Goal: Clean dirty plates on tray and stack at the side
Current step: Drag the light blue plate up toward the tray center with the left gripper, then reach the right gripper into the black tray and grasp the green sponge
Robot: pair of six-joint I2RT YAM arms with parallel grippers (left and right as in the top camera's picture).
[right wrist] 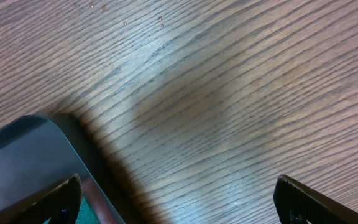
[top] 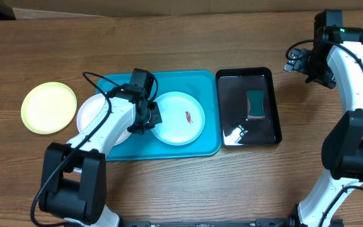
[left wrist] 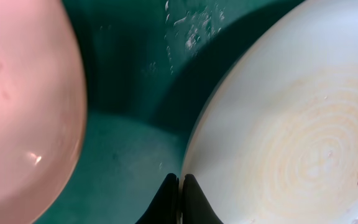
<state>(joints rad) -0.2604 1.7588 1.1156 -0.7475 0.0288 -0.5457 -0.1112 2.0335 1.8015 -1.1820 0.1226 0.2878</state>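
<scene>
The turquoise tray [top: 207, 85] holds the light blue plate [top: 178, 126], which has a red smear [top: 188, 116]. The white plate [top: 90, 113] lies at the tray's left end, partly under my left arm. The yellow-green plate [top: 49, 108] lies on the table left of the tray. My left gripper [top: 149, 118] is at the light blue plate's left rim. In the left wrist view its jaws [left wrist: 179, 186] are shut on the rim of that plate [left wrist: 291, 143]; the white plate [left wrist: 23, 106] is at the left. My right gripper [top: 307, 66] is open and empty above bare table [right wrist: 179, 199].
A glossy black tray [top: 232, 82] stands right of the turquoise tray with a green sponge [top: 255, 104] in it. Its corner shows in the right wrist view [right wrist: 17, 155]. The wooden table extends on all sides.
</scene>
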